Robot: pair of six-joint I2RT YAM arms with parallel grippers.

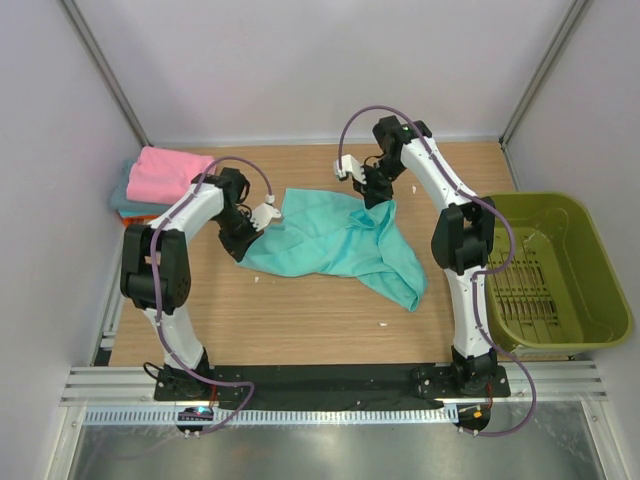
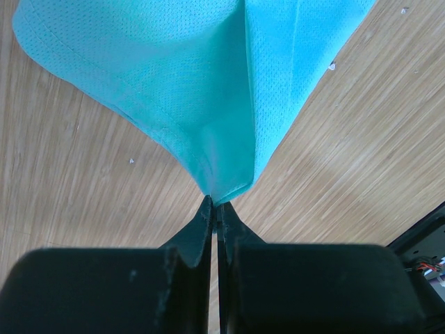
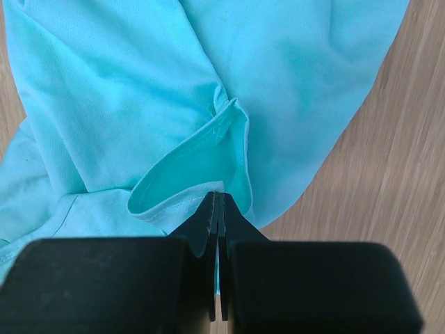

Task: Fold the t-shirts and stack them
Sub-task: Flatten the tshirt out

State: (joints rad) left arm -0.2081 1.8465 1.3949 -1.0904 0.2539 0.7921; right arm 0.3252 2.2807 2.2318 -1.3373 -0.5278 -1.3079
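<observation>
A teal-green t-shirt (image 1: 335, 240) lies crumpled and unfolded in the middle of the table. My left gripper (image 1: 243, 240) is shut on its left corner; in the left wrist view the cloth (image 2: 208, 90) tapers into the closed tips (image 2: 216, 204). My right gripper (image 1: 378, 198) is shut on the shirt's far right edge; the right wrist view shows a hemmed fold (image 3: 188, 167) pinched at the tips (image 3: 218, 197). A folded pink t-shirt (image 1: 168, 173) tops a stack at the far left, with teal (image 1: 122, 195) and orange (image 1: 135, 212) edges beneath it.
An olive-green plastic basket (image 1: 550, 265) stands at the right edge of the table. White walls enclose the back and sides. A black rail with the arm bases (image 1: 330, 380) runs along the near edge.
</observation>
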